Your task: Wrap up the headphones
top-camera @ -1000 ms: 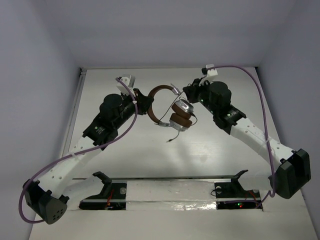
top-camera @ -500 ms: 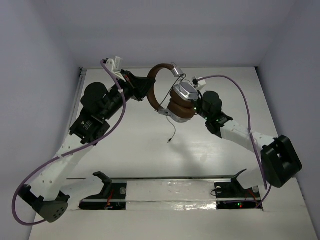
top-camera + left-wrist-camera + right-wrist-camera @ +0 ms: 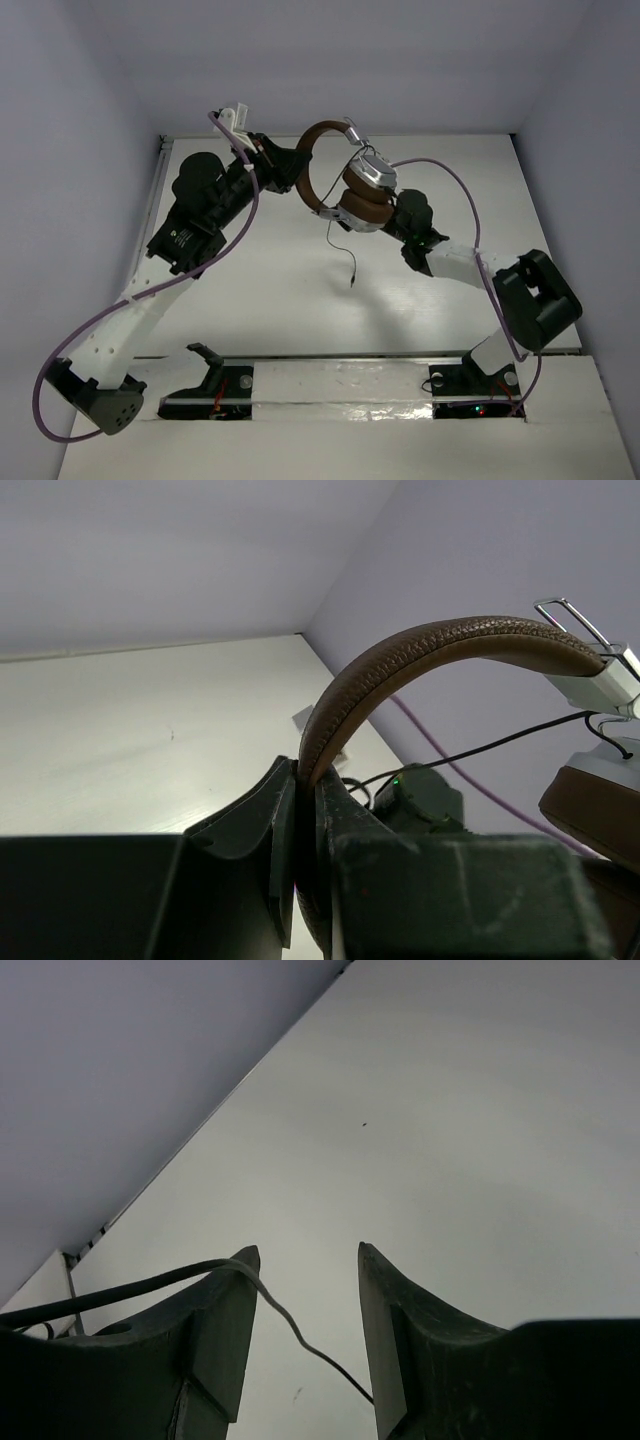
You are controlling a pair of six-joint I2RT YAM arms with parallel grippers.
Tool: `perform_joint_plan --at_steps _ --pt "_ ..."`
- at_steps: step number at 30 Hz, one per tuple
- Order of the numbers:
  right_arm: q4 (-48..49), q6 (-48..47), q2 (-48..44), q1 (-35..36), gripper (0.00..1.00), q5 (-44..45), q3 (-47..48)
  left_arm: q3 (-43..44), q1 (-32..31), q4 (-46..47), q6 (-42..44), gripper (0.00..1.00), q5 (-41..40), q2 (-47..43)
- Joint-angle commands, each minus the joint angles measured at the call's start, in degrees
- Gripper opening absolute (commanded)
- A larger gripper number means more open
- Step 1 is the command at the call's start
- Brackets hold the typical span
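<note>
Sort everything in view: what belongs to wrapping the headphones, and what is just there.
Job: headphones; cord, hanging loose; left gripper, shut on the headband; right gripper, open.
Just there: purple cables; table.

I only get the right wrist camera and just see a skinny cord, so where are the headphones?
Observer: The left gripper is shut on the brown headband of the headphones, holding them up above the table.
Operator: Is my gripper near them?
Observer: From the top, the right gripper is tucked right beside the ear cups, mostly hidden by them.
Operator: Where does the cord end?
Observer: The cord hangs from the ear cups, and its plug end dangles loose over the table.
</note>
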Motion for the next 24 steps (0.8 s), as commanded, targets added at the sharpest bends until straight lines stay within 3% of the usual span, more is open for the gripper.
perform_joint_plan --at_steps 1,6,16,20,24 --pt "7.2 2.0 4.9 -0.4 0.5 -2.1 0.1 4.6 0.4 6.3 -3.2 0.0 0.0 -0.7" --pt "10.6 3.6 8.6 -0.4 0.5 -4.2 -0.5 6.9 0.4 5.7 -2.9 0.0 -1.0 0.2" --pt "9.0 2.5 9.5 -0.4 0.49 -0.4 -2.6 12.9 5.0 4.6 -2.6 0.0 -0.2 2.4" --pt "9.6 2.8 9.8 -0.4 0.52 -0.5 -3.2 12.7 6.9 5.6 -3.9 0.0 1.6 3.0" --pt "9.9 3.3 10.2 -0.4 0.48 -0.5 -3.7 11.8 8.1 6.4 -4.7 0.0 2.4 2.9"
